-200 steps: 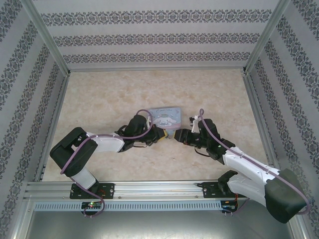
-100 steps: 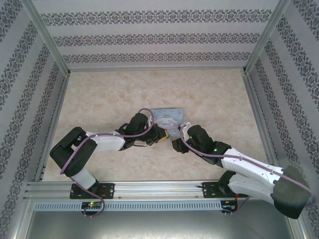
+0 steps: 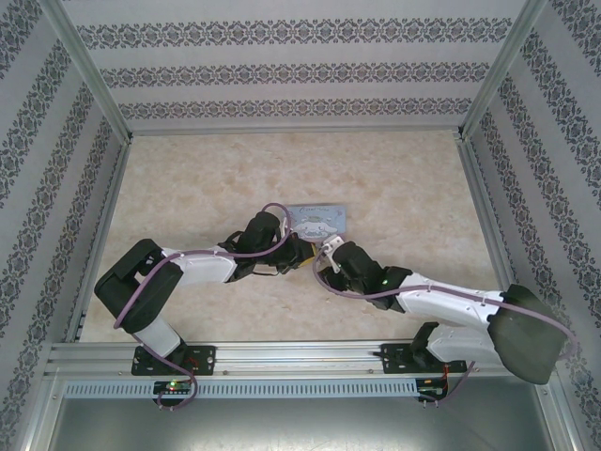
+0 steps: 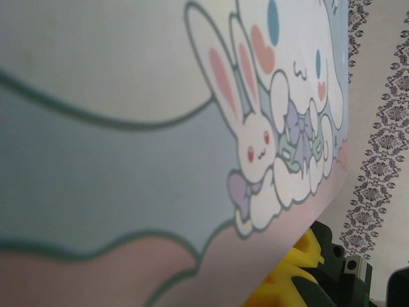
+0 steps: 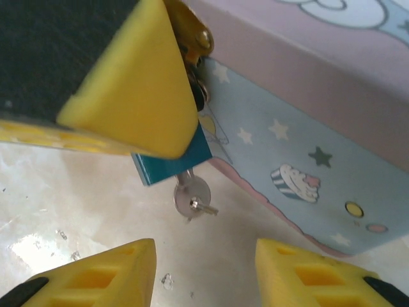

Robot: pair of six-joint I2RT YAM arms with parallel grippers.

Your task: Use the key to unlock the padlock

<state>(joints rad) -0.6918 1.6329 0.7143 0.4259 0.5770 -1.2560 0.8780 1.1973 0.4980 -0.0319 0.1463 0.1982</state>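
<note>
left end effector [image 5: 137, 137] pinches the teal padlock [image 5: 171, 164] at the tin [image 5: 307, 147], key [image 5: 192, 196] stuck in its bottom, right end effector [image 5: 204, 268] gaping wide just below

Your padlock [image 5: 174, 164]: teal body hanging at tin [image 5: 300, 141] front latch, top hidden. Your key [image 5: 192, 194]: silvery, seated in keyhole underneath, bow down.

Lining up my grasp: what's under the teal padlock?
A small silvery key hangs from the teal padlock's underside, apparently in its keyhole. The left tool's yellow finger covers the padlock's top, hiding most of its shackle.
</note>
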